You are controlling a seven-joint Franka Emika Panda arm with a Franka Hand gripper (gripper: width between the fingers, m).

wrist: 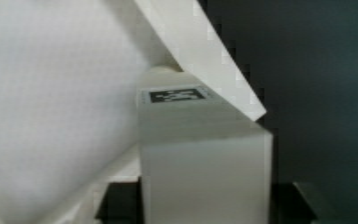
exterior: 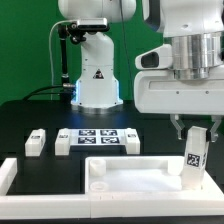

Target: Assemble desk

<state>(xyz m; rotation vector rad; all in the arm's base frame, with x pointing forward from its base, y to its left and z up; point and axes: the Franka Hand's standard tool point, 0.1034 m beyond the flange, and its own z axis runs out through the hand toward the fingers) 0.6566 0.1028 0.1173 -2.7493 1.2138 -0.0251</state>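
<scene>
Over the tabletop's (exterior: 112,164) corner, the gripper (exterior: 196,138) points straight down, seemingly clamped on an upright leg (exterior: 194,160).

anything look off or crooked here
Nothing spilled or broken. Only oddity: the leg held in the tool looks slightly tilted, not upright, at the tabletop's end on the exterior view's right.

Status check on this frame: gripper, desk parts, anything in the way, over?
Gripper shut on one leg. Leg at tabletop corner, exterior view's right; seated or not, cannot tell. Three loose legs sit apart; nothing blocking.
</scene>
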